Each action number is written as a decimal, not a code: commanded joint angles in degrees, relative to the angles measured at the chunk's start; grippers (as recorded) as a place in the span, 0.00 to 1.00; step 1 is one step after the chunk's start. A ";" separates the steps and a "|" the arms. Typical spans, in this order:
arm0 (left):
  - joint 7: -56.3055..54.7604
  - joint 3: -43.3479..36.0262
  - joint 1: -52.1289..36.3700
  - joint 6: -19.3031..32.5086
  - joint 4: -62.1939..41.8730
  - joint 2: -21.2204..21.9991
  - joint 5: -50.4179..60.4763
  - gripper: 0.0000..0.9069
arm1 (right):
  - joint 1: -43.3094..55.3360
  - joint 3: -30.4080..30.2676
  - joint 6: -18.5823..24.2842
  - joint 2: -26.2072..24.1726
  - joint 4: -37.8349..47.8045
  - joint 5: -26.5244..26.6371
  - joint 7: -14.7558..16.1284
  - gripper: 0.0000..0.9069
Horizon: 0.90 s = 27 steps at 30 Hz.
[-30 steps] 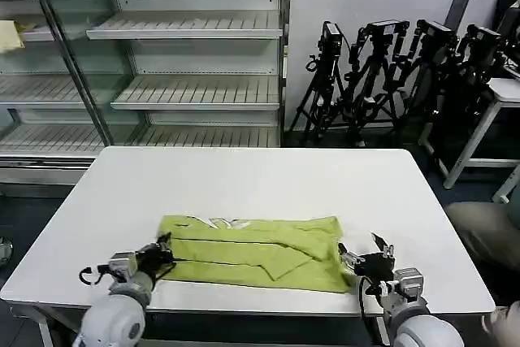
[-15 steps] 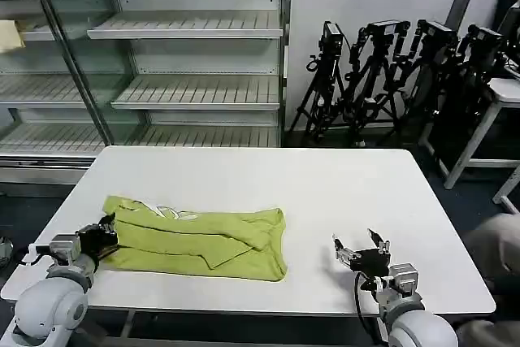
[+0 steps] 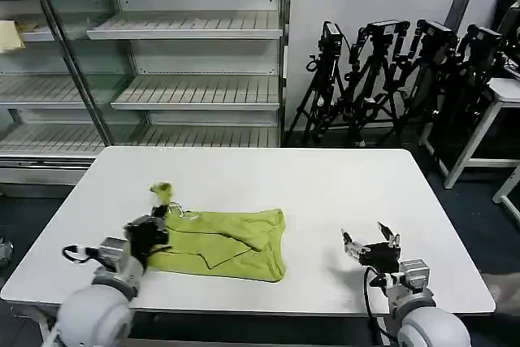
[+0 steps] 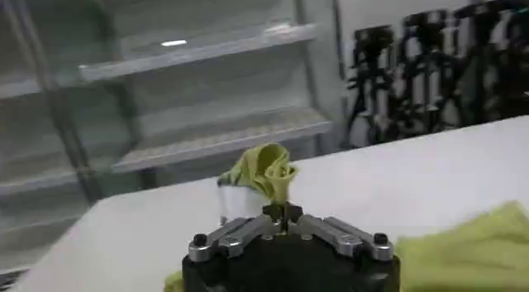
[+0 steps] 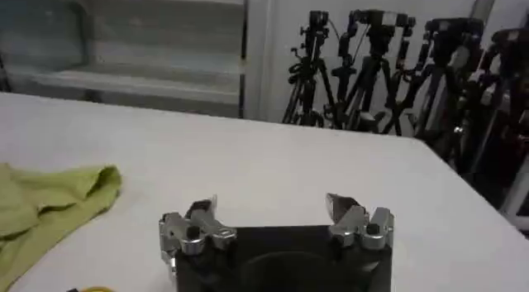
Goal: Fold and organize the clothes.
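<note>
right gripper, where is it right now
In the head view the right gripper sits open over the white table near its front right edge, apart from the lime T-shirt, which the left gripper pinches.

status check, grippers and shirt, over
Left gripper shut on T-shirt, lifting its left end. Right gripper open, apart over bare table. Nothing in the way.

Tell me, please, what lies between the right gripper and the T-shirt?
Nothing: in the head view only bare white table separates the open right gripper from the T-shirt. The right wrist view agrees.
</note>
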State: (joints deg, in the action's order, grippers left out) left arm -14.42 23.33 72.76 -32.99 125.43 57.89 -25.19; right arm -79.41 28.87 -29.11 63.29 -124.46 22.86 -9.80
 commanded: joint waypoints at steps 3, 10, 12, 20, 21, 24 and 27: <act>-0.11 -16.34 -2.41 -0.02 0.65 5.04 3.15 0.00 | 0.81 2.72 -0.01 -0.02 -0.12 0.40 0.10 1.00; -2.00 -16.34 -5.32 -0.10 -0.43 6.14 -6.04 0.00 | 1.08 3.30 -0.04 0.05 -0.49 0.62 0.26 1.00; -2.28 -16.42 -6.08 -0.09 -1.06 6.45 -8.28 0.00 | 1.03 3.43 -0.03 0.06 -0.60 0.62 0.32 1.00; -3.05 -19.15 -8.10 -0.12 -2.57 9.20 -10.79 0.01 | 1.19 3.58 0.02 -0.16 -0.27 0.62 0.39 1.00; -3.48 -19.43 -8.41 -0.11 -3.07 9.62 -10.75 0.00 | 1.11 3.61 0.04 -0.10 -0.42 0.56 0.38 1.00; -4.56 -19.91 -9.07 -0.09 -3.51 10.44 -11.03 0.00 | 0.17 3.87 0.07 0.17 -1.77 0.45 0.44 1.00; -5.28 -20.68 -9.70 -0.12 -3.54 10.91 -12.16 0.00 | -0.09 4.14 0.10 0.13 -1.85 0.40 0.49 1.00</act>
State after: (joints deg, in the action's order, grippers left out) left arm -17.74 5.73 65.23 -33.13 123.05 66.30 -33.26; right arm -78.96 32.65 -29.07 63.44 -125.38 23.31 -9.31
